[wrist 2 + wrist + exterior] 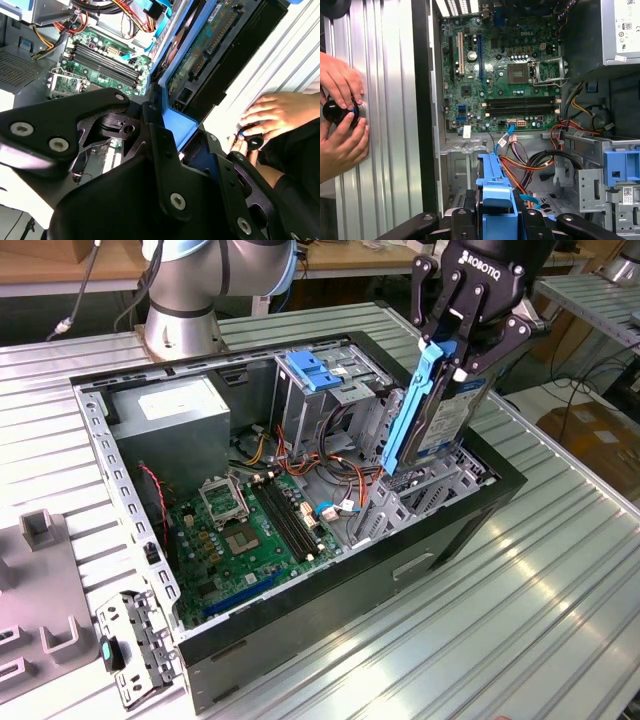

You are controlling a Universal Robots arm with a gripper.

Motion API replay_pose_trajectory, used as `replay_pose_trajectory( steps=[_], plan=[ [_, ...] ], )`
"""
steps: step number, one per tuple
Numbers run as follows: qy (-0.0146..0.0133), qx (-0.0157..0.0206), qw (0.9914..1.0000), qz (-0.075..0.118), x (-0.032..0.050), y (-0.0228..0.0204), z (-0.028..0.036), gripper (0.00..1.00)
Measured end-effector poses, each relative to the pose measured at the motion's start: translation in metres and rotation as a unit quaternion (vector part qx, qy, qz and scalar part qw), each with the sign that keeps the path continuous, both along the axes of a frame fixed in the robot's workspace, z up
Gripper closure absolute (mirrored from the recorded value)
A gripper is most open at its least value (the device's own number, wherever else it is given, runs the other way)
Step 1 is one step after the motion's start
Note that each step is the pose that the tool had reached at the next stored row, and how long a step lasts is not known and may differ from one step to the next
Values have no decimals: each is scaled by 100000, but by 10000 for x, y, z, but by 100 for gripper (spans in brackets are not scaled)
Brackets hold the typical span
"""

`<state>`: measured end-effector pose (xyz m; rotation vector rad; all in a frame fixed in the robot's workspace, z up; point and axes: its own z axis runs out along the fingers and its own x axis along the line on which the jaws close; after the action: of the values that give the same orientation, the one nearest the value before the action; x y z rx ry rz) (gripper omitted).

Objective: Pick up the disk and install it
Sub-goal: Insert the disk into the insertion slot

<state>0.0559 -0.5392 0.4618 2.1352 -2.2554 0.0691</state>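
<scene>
1. Over the drive cage [420, 495], at the exterior view's right end of the open PC case [330, 610], the tool [458, 355] is clamped on the disk [445, 425], pinching its top end.
2. The disk hangs straight below the tool, pretty much in line with it. Its bottom end sits right at the cage mouth, and I can't tell if it's touching yet.
3. Its long axis runs nearly vertical, with the top leaning a bit toward the exterior view's right.
4. The blue side bracket [408, 410] faces the exterior view's left, toward the motherboard [250, 530].
5. In the first wrist view, a person's hands [340, 115] rest on the ribbed surface [385, 150] beside the case, around a small black knob [335, 111].
</scene>
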Motion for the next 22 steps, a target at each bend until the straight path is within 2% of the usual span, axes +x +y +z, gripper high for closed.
replay_pose_trajectory(
  steps=[9,14,22],
  plan=[
    [-2,17,100000,304,1,-13,-104,63],
    [16,11,100000,290,16,-49,-140,63],
    [41,-29,100000,297,17,-51,-192,63]
  ],
)
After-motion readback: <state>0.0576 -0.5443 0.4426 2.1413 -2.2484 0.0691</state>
